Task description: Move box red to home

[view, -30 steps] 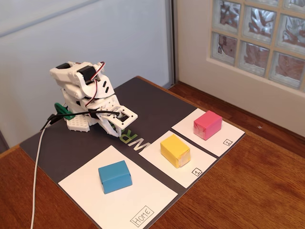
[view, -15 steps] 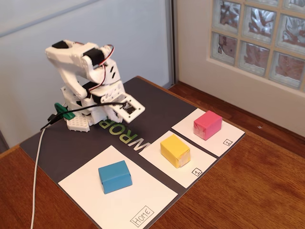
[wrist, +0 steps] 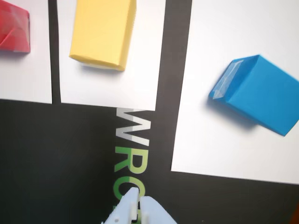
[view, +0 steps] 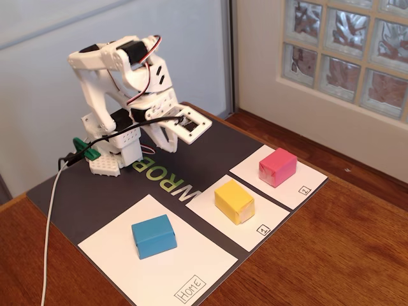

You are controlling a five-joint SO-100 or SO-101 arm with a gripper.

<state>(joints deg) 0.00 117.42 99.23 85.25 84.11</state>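
Note:
The red box [view: 278, 166] sits on the small white sheet marked 2 at the right of the dark mat; in the wrist view only its corner [wrist: 14, 27] shows at the top left. The big white home sheet [view: 159, 264], labelled HOME at its near corner, lies at the front left with a blue block [view: 153, 236] on it. My gripper [view: 167, 143] hangs raised above the mat's middle, well left of the red box. In the wrist view the gripper [wrist: 139, 201] is shut with nothing between its tips.
A yellow block [view: 234, 201] rests on the sheet marked 1, between the red box and the home sheet. The arm's base [view: 108, 159] stands at the mat's back left, a white cable [view: 48, 229] trailing to the front. A wall with glass blocks [view: 344, 51] rises at right.
The arm has unfolded upward from its low tucked pose, and the gripper has lifted and swung right, toward the sheets. The blocks have not moved.

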